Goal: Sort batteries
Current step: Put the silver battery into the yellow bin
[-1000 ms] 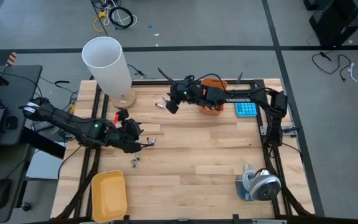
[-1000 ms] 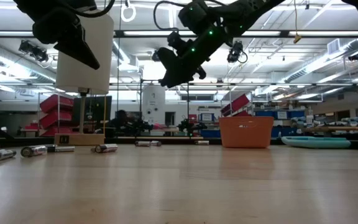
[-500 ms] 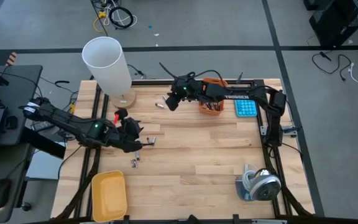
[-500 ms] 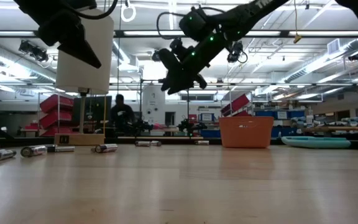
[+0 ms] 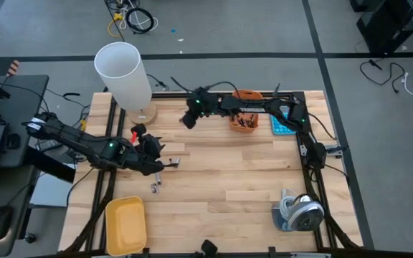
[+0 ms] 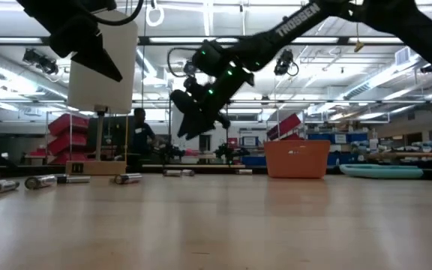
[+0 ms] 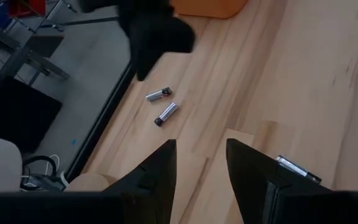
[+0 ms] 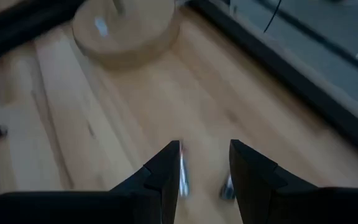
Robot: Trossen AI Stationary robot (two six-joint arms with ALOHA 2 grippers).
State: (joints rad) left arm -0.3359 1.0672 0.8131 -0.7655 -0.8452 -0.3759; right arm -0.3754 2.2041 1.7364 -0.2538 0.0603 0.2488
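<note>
Right wrist view puts my right gripper, jaws apart and empty, over two blurred batteries near the lamp base; they may roll if nudged.

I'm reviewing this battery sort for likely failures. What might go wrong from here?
The right gripper hangs open over two batteries lying close together near the table's back edge; closing may catch both or knock one away. The lamp base stands nearby, so overreaching could bump it.
</note>
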